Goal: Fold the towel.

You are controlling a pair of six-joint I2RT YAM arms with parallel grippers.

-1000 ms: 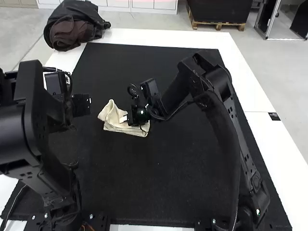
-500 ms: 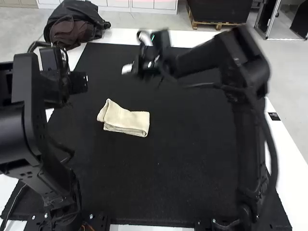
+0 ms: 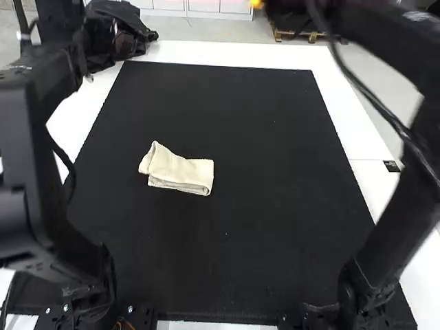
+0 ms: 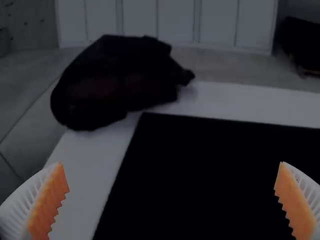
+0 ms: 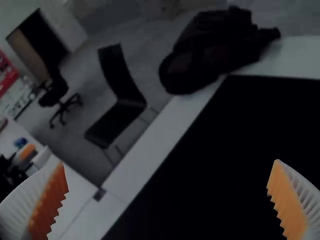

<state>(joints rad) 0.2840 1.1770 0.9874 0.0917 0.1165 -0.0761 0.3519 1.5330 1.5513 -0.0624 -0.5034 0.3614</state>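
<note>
The cream towel (image 3: 177, 169) lies folded into a small, thick strip on the black mat, its left end rising to a point and its layered edge facing the arms. Up at the top left, the left gripper (image 3: 100, 41) is raised beyond the towel and apart from it. The right gripper (image 3: 256, 4), partly cut off by the top edge, is high and far from the towel. In its own wrist view the left gripper (image 4: 172, 200) stands open, with nothing between its orange pads. The right gripper (image 5: 167, 197) is likewise wide apart and holds nothing.
A dark bag (image 3: 117, 31) sits on the white table's far left corner, behind the left gripper. The black mat (image 3: 227, 103) stretches around the towel on all sides. A black chair (image 5: 117, 105) stands beside the table.
The right gripper has left the towel, lifting away to the top of the high view. My left gripper has risen and moved toward the bag. The towel has stayed in place.
</note>
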